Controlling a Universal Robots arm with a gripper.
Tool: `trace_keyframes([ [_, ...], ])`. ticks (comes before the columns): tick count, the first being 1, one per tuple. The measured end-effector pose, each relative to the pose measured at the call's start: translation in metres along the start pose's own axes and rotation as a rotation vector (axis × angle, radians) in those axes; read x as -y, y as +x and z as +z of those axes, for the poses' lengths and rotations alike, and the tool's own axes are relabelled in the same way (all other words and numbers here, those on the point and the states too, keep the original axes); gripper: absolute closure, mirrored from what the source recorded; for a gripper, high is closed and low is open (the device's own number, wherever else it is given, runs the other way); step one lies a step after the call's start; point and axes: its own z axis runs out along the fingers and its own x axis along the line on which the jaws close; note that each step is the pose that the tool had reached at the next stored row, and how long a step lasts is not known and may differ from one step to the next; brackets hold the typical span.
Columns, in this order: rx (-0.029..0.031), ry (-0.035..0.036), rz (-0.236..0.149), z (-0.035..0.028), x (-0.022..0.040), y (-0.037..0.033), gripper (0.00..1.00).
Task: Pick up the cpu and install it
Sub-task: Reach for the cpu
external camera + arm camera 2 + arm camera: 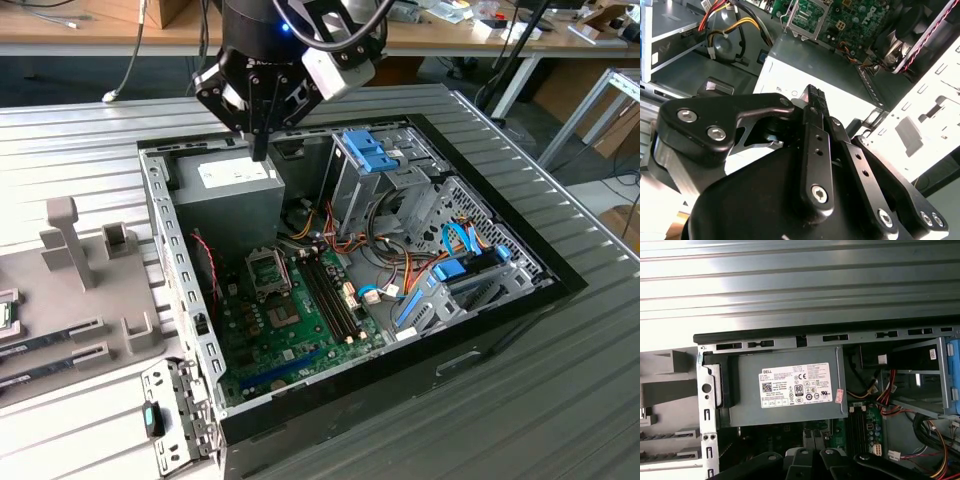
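Note:
My gripper hangs over the back of the open computer case, just above the grey power supply. Its black fingers meet at the tips and look shut, and I see nothing between them. A small flat chip with a green rim, the cpu, lies on the grey fixture at the exterior view's left edge, far from the gripper. The empty CPU socket with its metal frame sits on the green motherboard and also appears as the socket beyond the fingertips.
The labelled power supply lies right under the wrist. Empty memory slots stand beside the socket. Blue drive cages and bundled cables fill the case's right side. A grey fixture on the left holds long narrow sticks.

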Motion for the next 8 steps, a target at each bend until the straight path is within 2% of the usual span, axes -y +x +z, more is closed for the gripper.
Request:
trace_keyframes([
  [8,0.0000,0.0000,0.000,-0.0002,0.0004,0.0047,0.89],
])
